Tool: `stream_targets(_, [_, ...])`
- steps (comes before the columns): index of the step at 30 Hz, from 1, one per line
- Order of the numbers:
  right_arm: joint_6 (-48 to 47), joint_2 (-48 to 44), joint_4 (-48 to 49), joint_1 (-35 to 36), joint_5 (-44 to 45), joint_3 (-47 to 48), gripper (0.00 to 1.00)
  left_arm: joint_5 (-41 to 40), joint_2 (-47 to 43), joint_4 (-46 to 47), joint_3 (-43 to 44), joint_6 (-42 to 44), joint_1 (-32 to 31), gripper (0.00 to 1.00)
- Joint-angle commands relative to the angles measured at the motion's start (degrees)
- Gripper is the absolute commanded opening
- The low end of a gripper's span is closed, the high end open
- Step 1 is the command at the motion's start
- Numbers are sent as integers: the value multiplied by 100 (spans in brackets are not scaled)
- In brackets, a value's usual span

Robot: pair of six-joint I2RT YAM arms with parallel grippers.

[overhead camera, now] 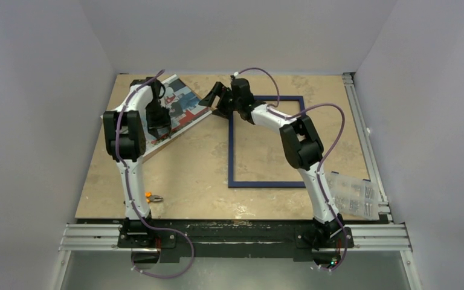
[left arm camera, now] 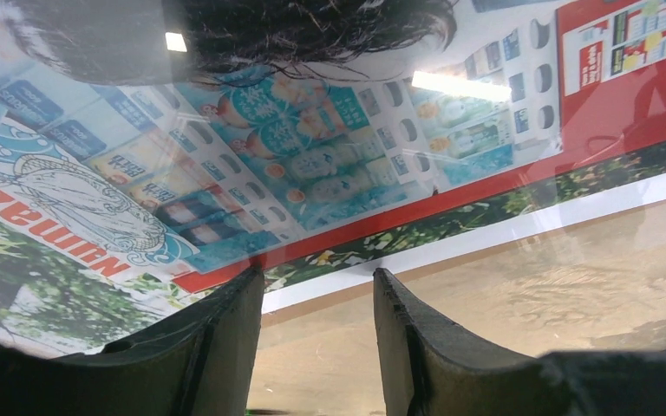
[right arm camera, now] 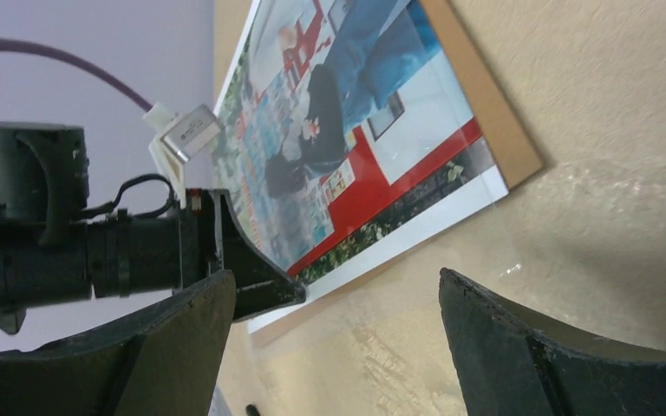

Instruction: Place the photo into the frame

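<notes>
Hiding the photo (overhead camera: pixel 188 101) partly is the left arm (overhead camera: pixel 124 130).

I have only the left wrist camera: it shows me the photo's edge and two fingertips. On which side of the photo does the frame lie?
Observer: The frame lies flat on the table, to the right of the photo and apart from it. The table shows through the frame.
Operator: Thank you. Is there something under the photo?
Observer: Yes. A brown backing board lies under it, and a strip of the board sticks out along one side.
Operator: And where is the right gripper at this moment?
Observer: It hovers by the photo's corner nearest the frame, jaws wide apart, with nothing between them.
</notes>
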Motion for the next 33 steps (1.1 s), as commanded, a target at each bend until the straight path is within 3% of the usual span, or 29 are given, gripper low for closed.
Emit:
stream_targets(1, [-977,-93,-1660,14,880,1045,86,-56,-24,-170,-397,72,-26,48])
stream_targets(3, [-1225,52,-2203,12,1117,1446,86,-110,-105,-161,-522,80,-63,47])
stream_targets(10, [-1550,402,-2775,12,1245,2071,86,-301,-408,-148,-877,116,-187,47])
stream_targets(18, [-1600,299,-2732,23,1060,1701,86,-217,-866,-45,-1037,169,-282,46])
stream_targets(23, [-1603,170,-2697,35,972,1345,86,1068,-1517,537,-1209,244,-217,51])
stream_targets(25, [-1583,108,-2637,37,946,1180,86,1202,-1746,743,-1281,228,-172,55])
stream_targets(30, [-1500,-53,-2571,67,739,852,86,947,-2064,1075,-1311,63,143,61])
stream_targets(33, [-1384,-236,-2433,95,556,513,86,384,-1998,1074,-1131,-12,271,60])
